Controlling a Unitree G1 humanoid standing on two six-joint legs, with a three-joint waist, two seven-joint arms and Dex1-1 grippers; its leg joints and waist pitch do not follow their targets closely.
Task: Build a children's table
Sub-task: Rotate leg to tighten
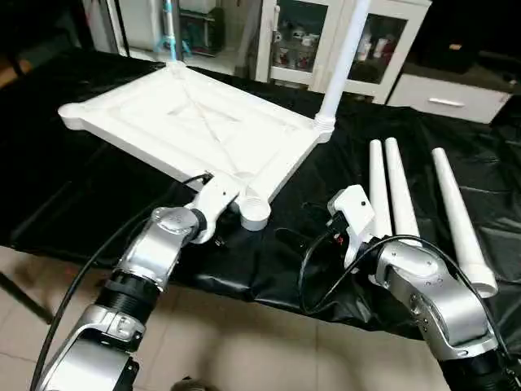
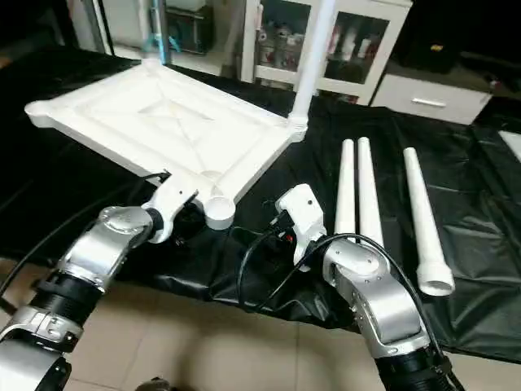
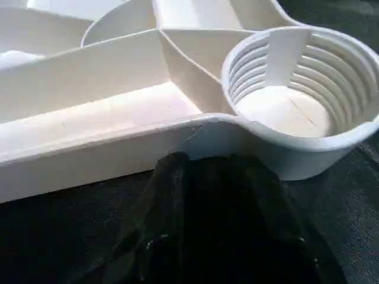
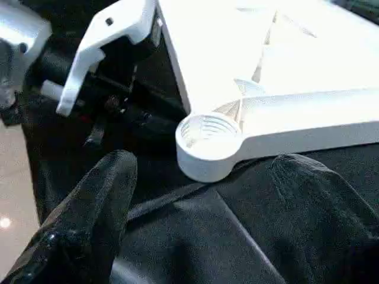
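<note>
The children's table top [image 1: 187, 122] lies upside down, ribbed side up, on the black-covered work table. One white leg [image 1: 342, 57] stands upright in its far right corner socket. Three more legs [image 1: 400, 191] lie side by side to the right. My left gripper [image 3: 213, 177] is open a little, its tips against the outer wall of the top's near rim, beside the empty threaded near socket [image 3: 296, 106]. Nothing sits between its fingers. My right gripper [image 4: 207, 207] stands wide open low over the black cloth, a short way from that same socket [image 4: 207, 139].
The black cover [image 1: 81, 187] ends at the table's front edge, with tiled floor [image 1: 244, 350] below. Black cables [image 1: 313, 269] loop off my right forearm. White glass-door cabinets [image 1: 301, 37] and a white drawer unit [image 1: 448, 98] stand behind the table.
</note>
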